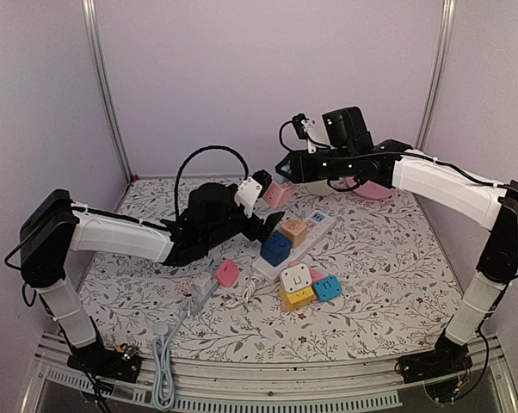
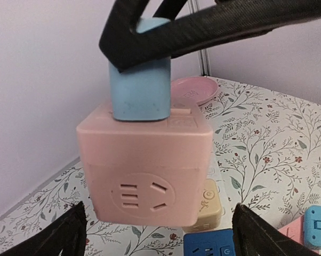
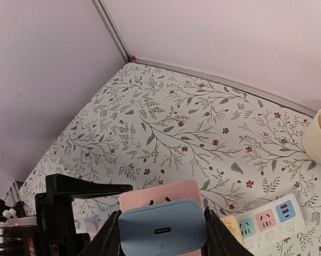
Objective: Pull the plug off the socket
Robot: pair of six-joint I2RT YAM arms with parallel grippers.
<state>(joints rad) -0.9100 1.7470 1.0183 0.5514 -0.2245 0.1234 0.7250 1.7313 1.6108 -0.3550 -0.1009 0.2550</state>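
A pink cube socket (image 1: 278,194) hangs in the air above the back middle of the table. A light blue plug (image 2: 140,80) sits in its top face. My right gripper (image 1: 286,175) is shut on the plug from the right; its black fingers (image 3: 107,239) press both sides of the plug (image 3: 163,229), with the socket (image 3: 160,193) just beyond. My left gripper (image 1: 261,211) is open. In the left wrist view its fingertips (image 2: 56,234) stand wide on either side of the socket's (image 2: 144,165) lower part, apart from it.
Below lie a white power strip (image 1: 317,225), a tan cube (image 1: 294,231), a dark blue cube (image 1: 276,249), a yellow-white cube (image 1: 296,286), a light blue cube (image 1: 328,286) and a pink one (image 1: 227,274). A pink plate (image 1: 375,191) sits back right. A grey cable (image 1: 163,361) runs front left.
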